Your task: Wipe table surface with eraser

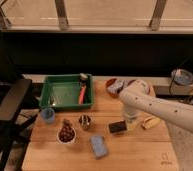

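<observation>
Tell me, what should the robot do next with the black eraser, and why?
Probably slide it sideways along the wood, away from the metal cup. The gripper, mid-table, is shut on the eraser, which sits low over the table surface, with bare wood around it, so wiping looks next.

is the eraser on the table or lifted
Lifted, seemingly: the dark rectangular eraser is low above the light-brown wooden tabletop, gripper holding one end.

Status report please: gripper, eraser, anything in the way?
Gripper shut on eraser, low above table surface. Metal cup and blue-grey pad close by.
</observation>
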Tool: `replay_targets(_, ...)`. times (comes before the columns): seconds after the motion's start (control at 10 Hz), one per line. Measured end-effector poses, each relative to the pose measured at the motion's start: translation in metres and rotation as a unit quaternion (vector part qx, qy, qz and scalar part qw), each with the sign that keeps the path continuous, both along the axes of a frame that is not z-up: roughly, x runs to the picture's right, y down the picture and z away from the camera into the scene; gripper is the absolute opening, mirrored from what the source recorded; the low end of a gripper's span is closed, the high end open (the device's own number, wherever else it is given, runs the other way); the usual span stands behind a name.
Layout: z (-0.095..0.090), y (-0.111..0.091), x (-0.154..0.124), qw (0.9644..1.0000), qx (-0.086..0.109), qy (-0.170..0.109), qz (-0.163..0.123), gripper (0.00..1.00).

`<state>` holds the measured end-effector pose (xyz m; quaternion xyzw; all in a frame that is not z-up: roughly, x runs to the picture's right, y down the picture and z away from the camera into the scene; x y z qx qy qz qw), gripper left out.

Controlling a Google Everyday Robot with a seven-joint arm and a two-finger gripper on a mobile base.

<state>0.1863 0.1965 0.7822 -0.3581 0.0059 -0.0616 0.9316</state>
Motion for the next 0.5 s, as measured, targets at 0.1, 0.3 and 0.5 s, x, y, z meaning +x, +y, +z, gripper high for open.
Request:
replay_targets(0.1,0.003,0.001,0.001,1.0,-0.003,0.002,0.001,0.0)
replay_targets(0.3,0.015,-0.001,0.001,0.9999,-0.009,0.006,0.0,0.0)
replay_targets(0.5,0.025,-0.005,-0.002,0.9999,-0.012,0.002,-0.005,0.0)
